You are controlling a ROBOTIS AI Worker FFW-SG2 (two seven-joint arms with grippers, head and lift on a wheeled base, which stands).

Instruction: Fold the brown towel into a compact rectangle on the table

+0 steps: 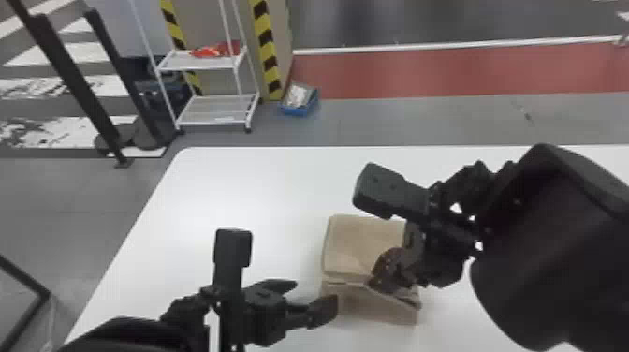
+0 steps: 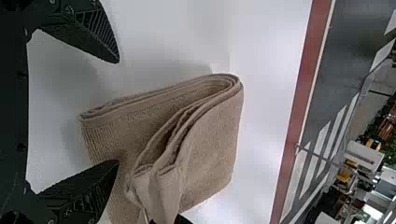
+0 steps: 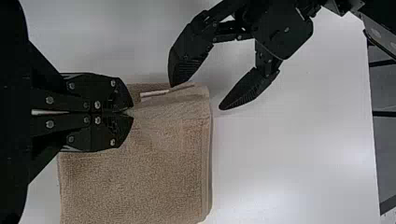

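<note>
1. Near the middle of the white bench [image 1: 262, 187] lies the brown towel [image 1: 351, 243], folded into layers. Its near part is partly lifted, with the stacked folds opening into a loop.
2. The right hand [image 1: 373, 283] is clamped on a raised edge of the towel, fingertips together. Its arm comes in from the right and blocks the head view of the towel's right side and of much of the bench's right side.
3. The left hand [image 1: 316, 291] is at the towel's near left, fingers apart with nothing between them. One finger is right by the towel's edge; I can't tell whether it touches.
4. Beyond the bench, on the far left, a white shelf rack [image 1: 201, 65] holds something red [image 1: 213, 50] on its upper shelf. A black-and-yellow striped post [image 1: 267, 47] stands beside it, with a blue bin [image 1: 299, 111] on the floor to its right.
5. Dark posts [image 1: 70, 75] rise left of the rack; a red floor strip [image 1: 421, 75] runs across the far right.
6. At the towel's pinched edge, a narrow white tag [image 3: 154, 94] sticks out.
</note>
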